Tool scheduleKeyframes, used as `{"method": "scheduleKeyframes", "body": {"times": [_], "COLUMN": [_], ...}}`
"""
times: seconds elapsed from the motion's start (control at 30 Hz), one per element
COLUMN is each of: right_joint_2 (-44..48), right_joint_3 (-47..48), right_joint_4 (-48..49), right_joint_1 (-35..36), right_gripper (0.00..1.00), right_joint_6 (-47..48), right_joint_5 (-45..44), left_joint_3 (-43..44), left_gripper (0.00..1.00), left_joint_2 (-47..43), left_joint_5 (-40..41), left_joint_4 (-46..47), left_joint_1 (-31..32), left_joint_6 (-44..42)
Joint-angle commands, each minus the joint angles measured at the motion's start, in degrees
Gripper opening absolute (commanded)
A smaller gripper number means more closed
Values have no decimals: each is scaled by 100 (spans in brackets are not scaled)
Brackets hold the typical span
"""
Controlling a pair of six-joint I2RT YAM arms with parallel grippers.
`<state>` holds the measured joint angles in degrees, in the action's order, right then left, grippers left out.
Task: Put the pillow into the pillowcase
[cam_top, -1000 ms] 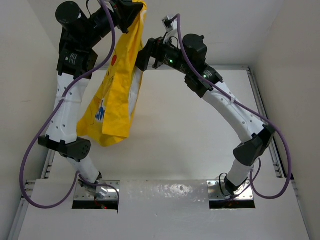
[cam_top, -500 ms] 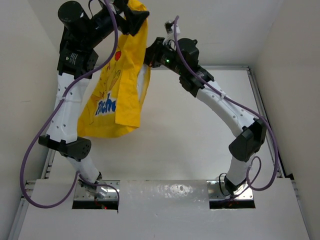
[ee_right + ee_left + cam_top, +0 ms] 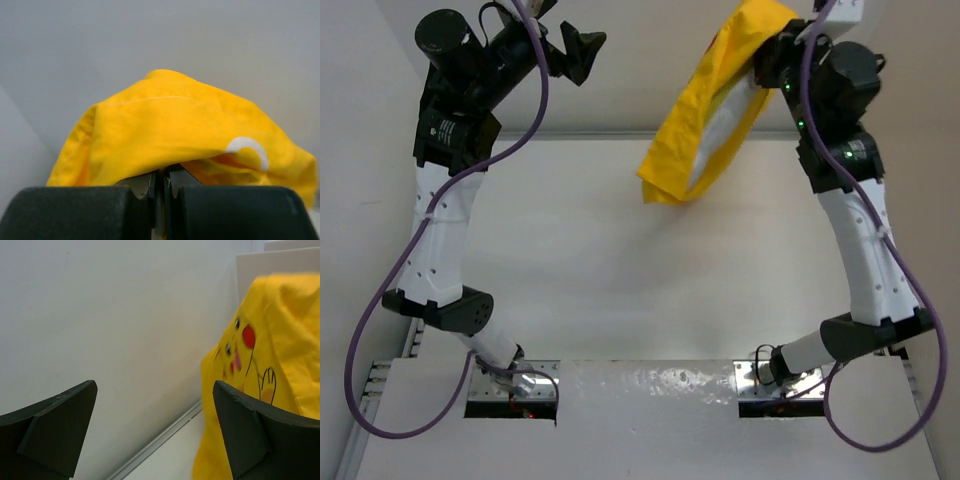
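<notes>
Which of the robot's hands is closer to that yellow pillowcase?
The right. The right hand is shut on the fabric of the pillowcase, holding it up in the air. The left hand is open, well apart on the other side, touching nothing.

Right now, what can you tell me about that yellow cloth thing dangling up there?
The pillowcase is thin, bright yellow fabric, crumpled and folded, hanging in the air above the table, toward its far right side. The right gripper is shut on its upper edge; nothing else touches it. One side carries a printed cartoon face with a red cheek, and something white shows between the folds.
</notes>
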<state>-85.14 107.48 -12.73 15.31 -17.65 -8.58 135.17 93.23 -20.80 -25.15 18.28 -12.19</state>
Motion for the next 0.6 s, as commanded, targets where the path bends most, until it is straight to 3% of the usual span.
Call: {"method": "scheduleKeyframes", "body": {"times": [0.0,0.07,0.2,0.33,0.43,0.57], "right_joint_2": [149,-377,-1327,-2540,-3454,-4403], "right_joint_3": [1255,1834,2189,2251,2067,1785], "right_joint_4": [501,46,-527,-1327,-1845,-1663], "right_joint_1": [121,322,1043,1255,1500,1764], "right_gripper": [0,0,0,0,0,0], "right_joint_6": [562,342,613,272,288,-245], "right_joint_5": [706,1392,1622,2421,2686,2923], "left_joint_3": [-210,-394,-658,-1377,-2140,-3644], "left_gripper": [100,100,100,100,100,100], "left_joint_2": [-174,-209,-270,-358,-411,-517], "left_joint_5": [418,558,551,-125,-57,-65], "left_joint_4": [-227,-306,-535,-929,-1447,-1555], "left_joint_1": [26,0,-298,-1359,-1529,-1512], "left_joint_6": [-100,66,611,1445,1316,850]}}
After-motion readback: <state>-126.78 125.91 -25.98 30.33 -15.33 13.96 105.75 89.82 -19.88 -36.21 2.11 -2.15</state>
